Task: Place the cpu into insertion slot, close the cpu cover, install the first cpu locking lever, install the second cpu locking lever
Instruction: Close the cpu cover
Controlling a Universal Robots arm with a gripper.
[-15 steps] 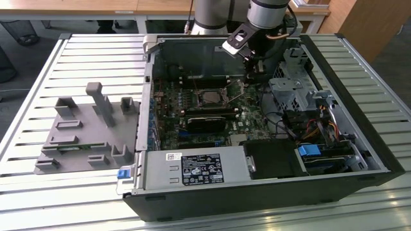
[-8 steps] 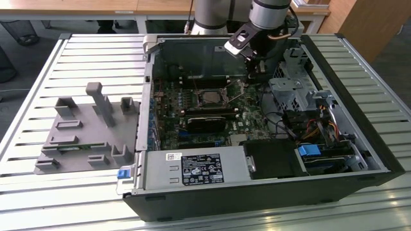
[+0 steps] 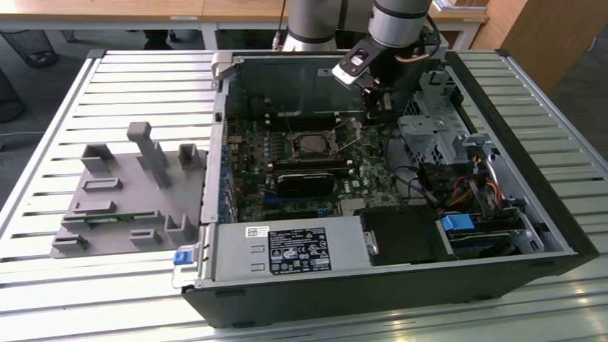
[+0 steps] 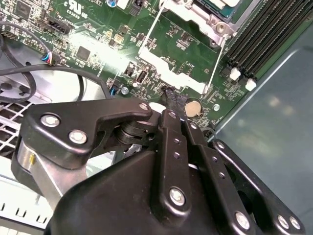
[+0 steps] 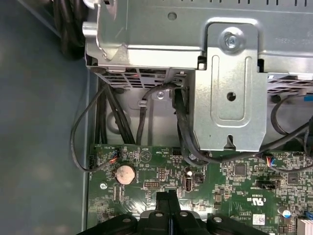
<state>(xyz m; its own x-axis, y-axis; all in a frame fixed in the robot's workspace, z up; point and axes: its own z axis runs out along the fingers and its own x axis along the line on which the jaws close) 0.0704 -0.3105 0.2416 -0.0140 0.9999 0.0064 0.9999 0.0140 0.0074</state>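
Observation:
Inside an open computer case, the insertion slot point(image 3: 309, 144) sits mid-board with the silver cpu cover point(image 4: 211, 12) swung open from it. A grey square shows in the slot; I cannot tell whether it is the cpu. Two thin bars run out from the slot to a silver plate, all part of the open cover's frame; a lever point(image 3: 349, 146) slants up off the board. My gripper point(image 3: 377, 107) point(image 4: 173, 95) point(image 5: 168, 196) is shut with nothing between the fingers. It hangs low over the green board, just off the slot's corner and near the open cover.
A metal drive cage point(image 3: 432, 139) point(image 5: 230, 83) and black cables point(image 5: 98, 127) crowd the exterior view's right of the gripper. Memory slots point(image 4: 259, 34), a coin battery point(image 5: 124, 173) and the case wall lie close by. A grey fixture point(image 3: 124, 192) stands on the slatted table outside the case.

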